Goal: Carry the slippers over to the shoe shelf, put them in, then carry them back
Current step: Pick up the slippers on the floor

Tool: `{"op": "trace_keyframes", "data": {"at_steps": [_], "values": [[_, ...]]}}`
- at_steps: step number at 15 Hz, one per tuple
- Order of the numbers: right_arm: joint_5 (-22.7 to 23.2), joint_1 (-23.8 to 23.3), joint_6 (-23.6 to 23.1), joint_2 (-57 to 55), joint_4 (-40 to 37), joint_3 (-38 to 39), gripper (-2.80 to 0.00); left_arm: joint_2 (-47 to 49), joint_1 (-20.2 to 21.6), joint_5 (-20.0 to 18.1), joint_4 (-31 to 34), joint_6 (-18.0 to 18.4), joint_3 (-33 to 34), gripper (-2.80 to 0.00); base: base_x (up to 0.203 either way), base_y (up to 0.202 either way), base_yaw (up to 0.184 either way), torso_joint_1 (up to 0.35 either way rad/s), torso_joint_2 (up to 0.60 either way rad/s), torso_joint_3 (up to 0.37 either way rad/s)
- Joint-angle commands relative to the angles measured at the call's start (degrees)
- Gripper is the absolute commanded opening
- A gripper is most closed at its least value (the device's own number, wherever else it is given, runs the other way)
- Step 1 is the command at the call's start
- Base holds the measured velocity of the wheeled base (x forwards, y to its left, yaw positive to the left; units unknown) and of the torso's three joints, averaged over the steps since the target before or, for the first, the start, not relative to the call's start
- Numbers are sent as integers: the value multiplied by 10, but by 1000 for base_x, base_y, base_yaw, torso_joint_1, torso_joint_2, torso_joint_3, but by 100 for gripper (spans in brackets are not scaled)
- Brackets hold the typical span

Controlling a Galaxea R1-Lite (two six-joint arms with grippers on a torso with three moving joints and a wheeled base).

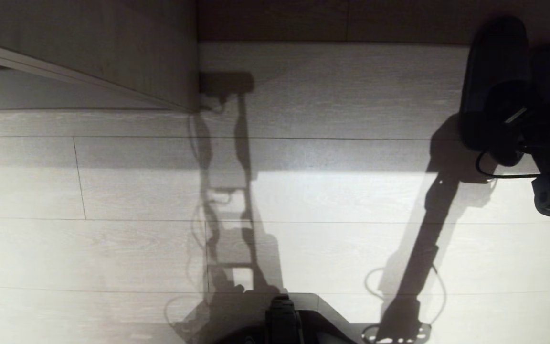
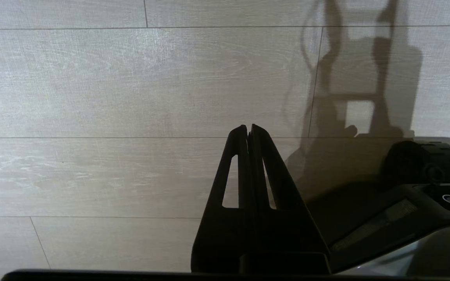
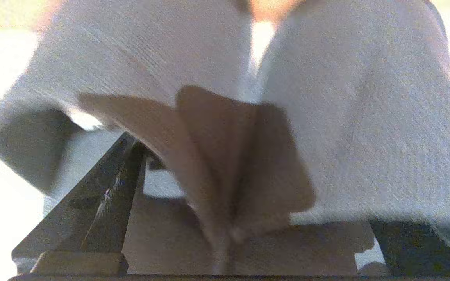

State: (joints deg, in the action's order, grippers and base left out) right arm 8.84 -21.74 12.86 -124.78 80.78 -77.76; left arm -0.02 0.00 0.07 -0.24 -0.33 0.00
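The two black slippers lie side by side on the floor at the far right by the wall, one (image 1: 494,71) larger in view than the other (image 1: 549,67). My right gripper (image 1: 506,114) hangs over their near ends. In the right wrist view the slippers (image 3: 365,117) fill the picture very close up, their uppers washed out to grey. The right gripper (image 3: 229,164) is open wide, one finger (image 3: 108,195) beside the left slipper and the other mostly hidden. My left gripper (image 2: 248,127) is shut and empty, parked low over bare floor. No shoe shelf compartment shows.
A pale wood-grain cabinet panel (image 1: 112,48) juts in at the far left, and a dark wall base (image 1: 351,19) runs along the back. The robot's base (image 1: 282,315) is at the near edge. Pale plank floor (image 1: 112,191) with long shadows lies between.
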Motion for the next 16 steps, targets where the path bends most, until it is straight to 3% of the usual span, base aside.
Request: {"op": "trace_keyframes", "data": {"at_steps": [1,12,13,16], "values": [[6,1,0,-1,5,-10,0,0,0,0,0,0,0,-280,0,0,0,0,0,0],[7,2,0,-7,4,-12,0,0,0,0,0,0,0,-280,0,0,0,0,0,0],[7,1,2,-6,3,-12,-280,0,0,0,0,0,0,-280,0,0,0,0,0,0],[7,1,2,-6,3,-11,-280,0,0,0,0,0,0,-280,0,0,0,0,0,0]]}}
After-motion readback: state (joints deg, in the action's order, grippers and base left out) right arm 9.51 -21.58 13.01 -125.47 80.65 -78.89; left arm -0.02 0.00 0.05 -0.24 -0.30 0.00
